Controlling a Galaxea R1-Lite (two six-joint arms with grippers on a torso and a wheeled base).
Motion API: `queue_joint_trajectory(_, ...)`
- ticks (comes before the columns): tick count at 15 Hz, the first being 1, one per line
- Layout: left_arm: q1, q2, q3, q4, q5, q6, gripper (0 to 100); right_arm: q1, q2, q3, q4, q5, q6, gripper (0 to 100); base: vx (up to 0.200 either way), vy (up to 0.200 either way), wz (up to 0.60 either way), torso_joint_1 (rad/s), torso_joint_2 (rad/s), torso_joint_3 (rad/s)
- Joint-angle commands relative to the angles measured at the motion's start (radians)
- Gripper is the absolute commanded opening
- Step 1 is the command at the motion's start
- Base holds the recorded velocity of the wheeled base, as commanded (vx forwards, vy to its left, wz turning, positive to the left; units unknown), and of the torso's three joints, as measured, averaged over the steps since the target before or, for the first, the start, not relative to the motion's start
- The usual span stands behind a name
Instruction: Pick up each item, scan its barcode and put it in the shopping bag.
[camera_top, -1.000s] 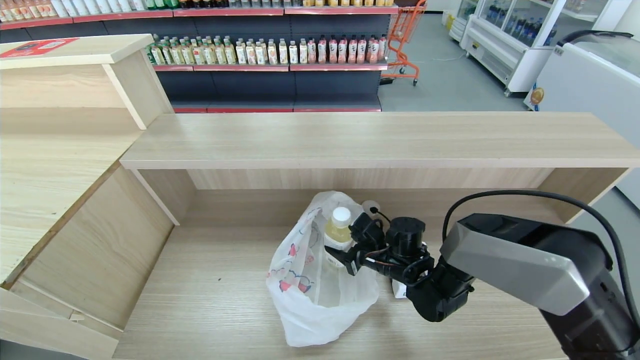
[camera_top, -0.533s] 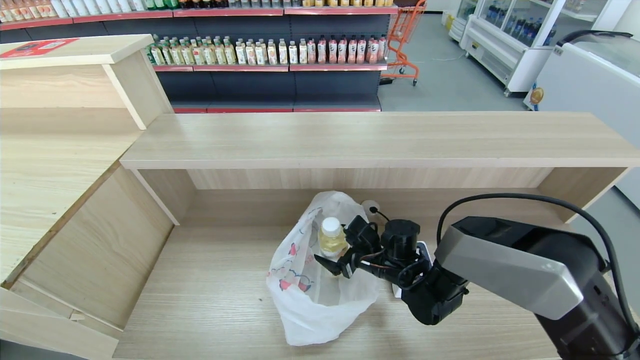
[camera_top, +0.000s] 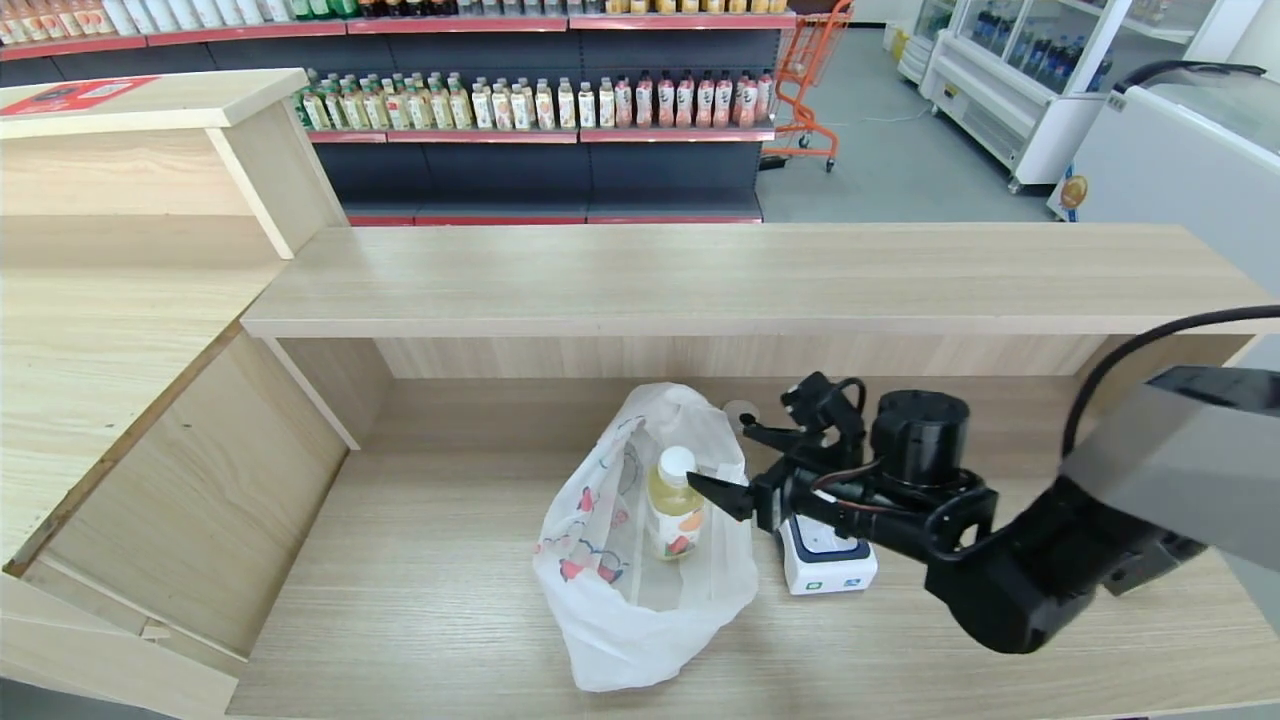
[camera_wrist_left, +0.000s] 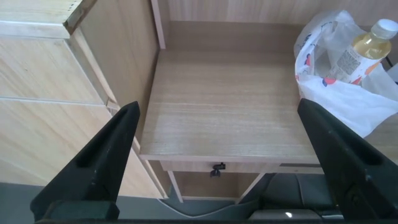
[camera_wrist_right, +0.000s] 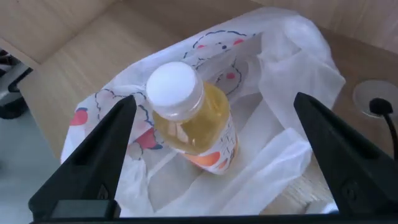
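Note:
A white plastic shopping bag (camera_top: 640, 600) with red and blue prints stands open on the lower counter. Inside it a bottle of yellow drink (camera_top: 674, 505) with a white cap stands nearly upright. My right gripper (camera_top: 745, 462) hangs open just right of the bag's mouth, apart from the bottle. In the right wrist view the right gripper (camera_wrist_right: 214, 102) is spread wide in front of the bottle (camera_wrist_right: 189, 115) and the bag (camera_wrist_right: 286, 68). My left gripper (camera_wrist_left: 219, 109) is open and holds nothing, over the counter's near left edge, with the bag (camera_wrist_left: 329, 93) and bottle (camera_wrist_left: 367, 46) off to one side.
A white barcode scanner (camera_top: 826, 556) sits on the counter right of the bag, below my right wrist. A cable hole (camera_top: 742, 412) lies behind the bag. The raised counter top (camera_top: 760, 280) overhangs at the back and a wooden side wall (camera_top: 200, 490) stands at the left. Bare counter (camera_top: 430, 600) lies left of the bag.
My right gripper let go of the bottle and drew back to the right and upward. The bottle now sits lower in the bag.

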Motion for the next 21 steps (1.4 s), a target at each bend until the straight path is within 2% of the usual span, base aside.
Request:
queue_joint_trajectory(1,0.0,0.002,0.0,0.0,0.0,-0.002,100,-0.078,-0.318,0.201,0.063,0.001,0.065,100,0.0,0.0,0.0,0.0,0.0,0.0)
queue_joint_trajectory(2,0.0,0.002,0.0,0.0,0.0,0.0,100,-0.124,-0.428,0.236,0.189,-0.002,0.069,100,0.0,0.0,0.0,0.0,0.0,0.0)
queue_joint_trajectory(3,0.0,0.002,0.0,0.0,0.0,0.0,100,-0.194,-0.591,0.244,0.444,-0.01,0.069,100,0.0,0.0,0.0,0.0,0.0,0.0)
queue_joint_trajectory(4,0.001,0.002,0.0,0.0,0.0,0.0,100,-0.25,-0.692,0.236,0.62,-0.02,0.068,100,0.0,0.0,0.0,0.0,0.0,0.0)
queue_joint_trajectory(6,0.0,0.002,0.0,0.0,0.0,0.0,100,-0.326,-0.853,0.248,0.85,-0.102,0.051,100,0.0,0.0,0.0,0.0,0.0,0.0)
queue_joint_trajectory(8,0.0,0.002,0.0,0.0,0.0,0.0,100,-0.349,-0.927,0.318,0.876,-0.292,0.054,100,0.0,0.0,0.0,0.0,0.0,0.0)
queue_joint_trajectory(9,0.0,0.002,0.0,-0.001,0.0,0.0,100,-0.352,-0.982,0.353,0.878,-0.347,0.06,100,0.0,0.0,0.0,0.0,0.0,0.0)
queue_joint_trajectory(16,0.0,0.002,0.0,-0.001,0.0,0.0,100,-0.4,-1.368,0.499,0.892,-0.341,0.065,100,0.0,0.0,0.0,0.0,0.0,0.0)
queue_joint_trajectory(18,0.0,0.002,0.0,-0.001,0.0,0.0,100,-0.4,-1.46,0.509,0.961,-0.341,0.065,100,0.0,0.0,0.0,0.0,0.0,0.0)
queue_joint_trajectory(19,0.0,0.002,0.0,-0.001,0.0,-0.008,100,-0.4,-1.54,0.503,1.053,-0.341,0.065,100,0.0,0.0,0.0,0.0,0.0,0.0)
queue_joint_trajectory(21,0.001,0.002,0.0,0.0,0.0,0.0,100,-0.4,-1.666,0.489,1.2,-0.343,0.065,100,0.0,0.0,0.0,0.0,0.0,0.0)
